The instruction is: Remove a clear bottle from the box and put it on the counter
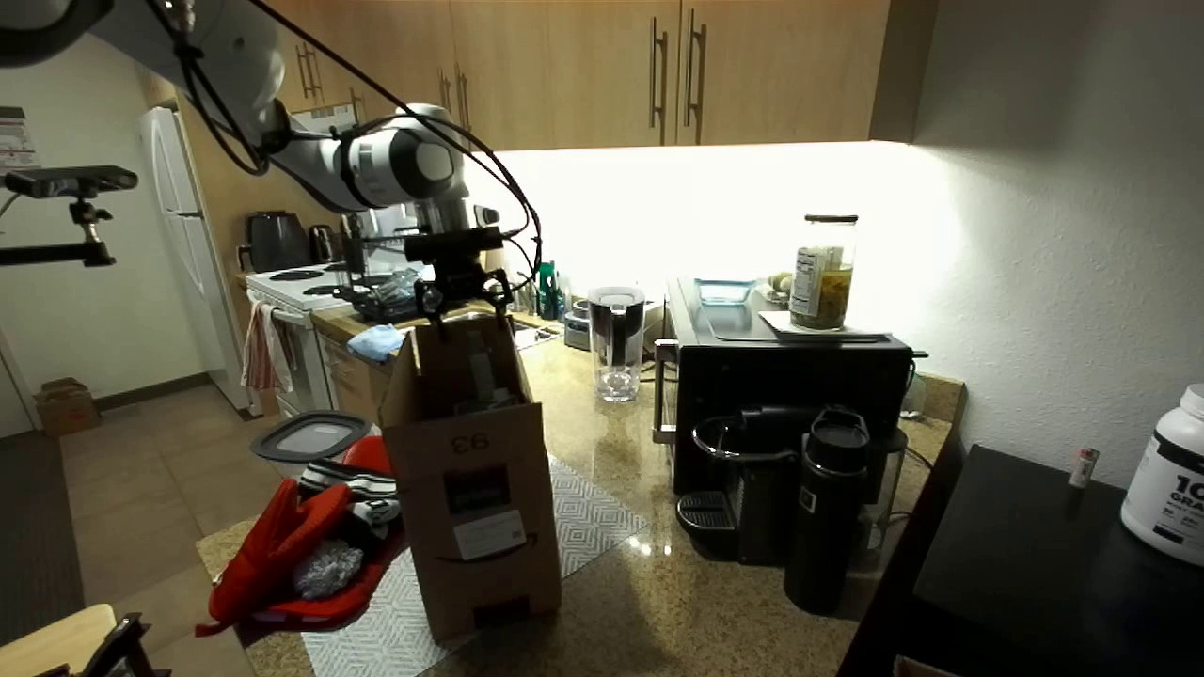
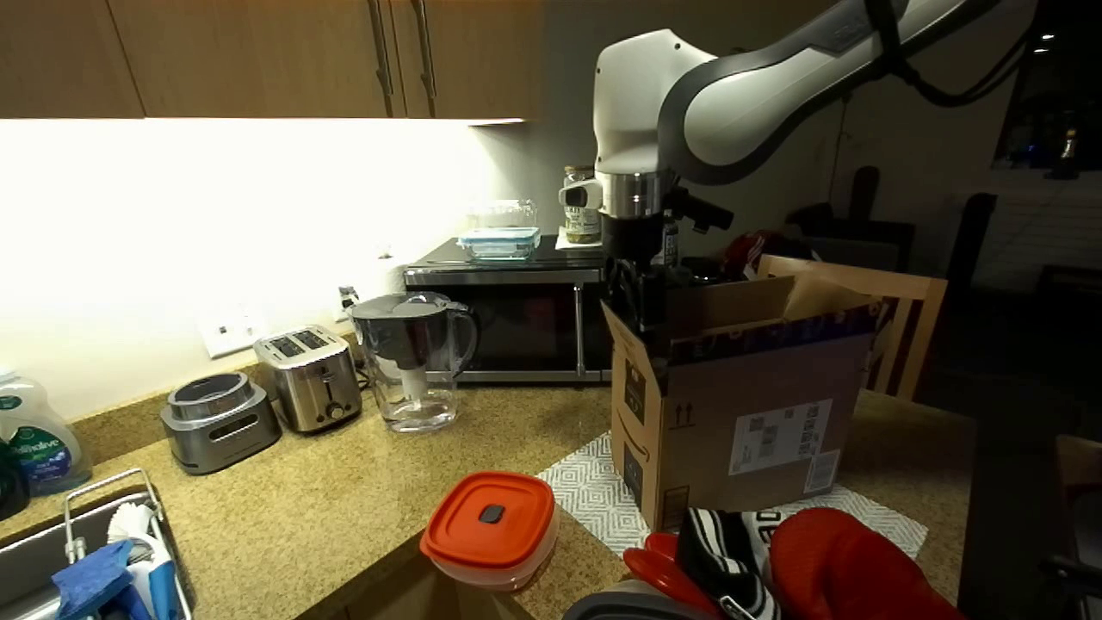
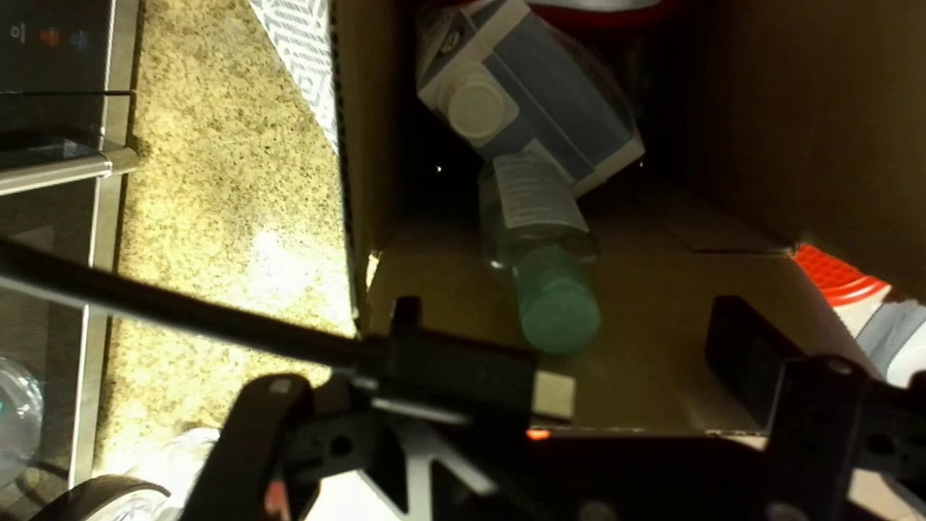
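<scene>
Clear bottle (image 3: 542, 239) rests inside the cardboard box (image 2: 758, 387), its green cap (image 3: 561, 315) near the center of the wrist view. The fingers (image 3: 749, 354) are spread wide, gripping nothing; the step in hand looks to be the approach. The next move likely calls for lowering them astride the cap, closing, then lifting clear of the box toward the desk (image 2: 310, 499). In an exterior view, the arm (image 2: 745, 112) reaches in from upper right, bent to point straight down at the box's left side.
</scene>
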Robot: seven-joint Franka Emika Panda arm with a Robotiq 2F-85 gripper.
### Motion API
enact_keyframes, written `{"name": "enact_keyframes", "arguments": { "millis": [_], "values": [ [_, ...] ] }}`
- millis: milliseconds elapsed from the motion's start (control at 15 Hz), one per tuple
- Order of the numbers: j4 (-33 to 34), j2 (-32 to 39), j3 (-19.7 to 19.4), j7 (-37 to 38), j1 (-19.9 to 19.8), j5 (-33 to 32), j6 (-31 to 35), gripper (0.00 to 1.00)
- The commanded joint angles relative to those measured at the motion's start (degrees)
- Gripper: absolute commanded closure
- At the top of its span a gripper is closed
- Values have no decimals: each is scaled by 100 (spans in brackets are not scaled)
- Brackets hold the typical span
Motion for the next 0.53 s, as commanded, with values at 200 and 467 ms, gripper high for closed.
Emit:
{"name": "enact_keyframes", "arguments": {
  "millis": [200, 467],
  "values": [
    [-66, 0, 16, -87, -42, 36, 119, 0],
    [-71, 9, 17, -103, -46, 36, 133, 41]
  ]
}}
